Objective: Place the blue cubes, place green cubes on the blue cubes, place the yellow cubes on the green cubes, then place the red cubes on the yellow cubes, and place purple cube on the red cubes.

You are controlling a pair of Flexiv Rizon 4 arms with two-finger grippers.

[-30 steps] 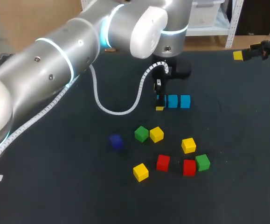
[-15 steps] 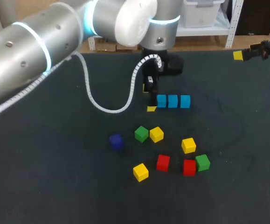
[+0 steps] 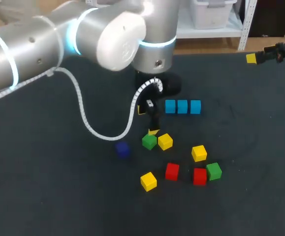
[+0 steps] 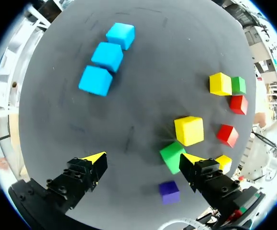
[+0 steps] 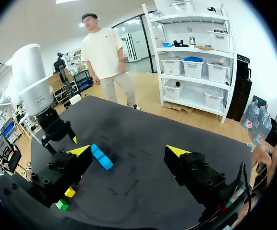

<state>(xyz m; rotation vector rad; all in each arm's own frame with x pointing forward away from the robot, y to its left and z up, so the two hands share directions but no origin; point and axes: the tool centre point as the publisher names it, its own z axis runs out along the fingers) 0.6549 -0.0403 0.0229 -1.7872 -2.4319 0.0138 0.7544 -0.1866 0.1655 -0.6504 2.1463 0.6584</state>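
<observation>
Hovering mid-frame in the head view, the left gripper (image 3: 147,121) sits just above the green cube (image 3: 149,141), left of the blue cubes (image 3: 182,106). The left wrist view shows it released and empty, the green cube beside one fingertip. In the right wrist view, the right gripper (image 5: 129,150) gapes empty, the blue row ahead.
</observation>
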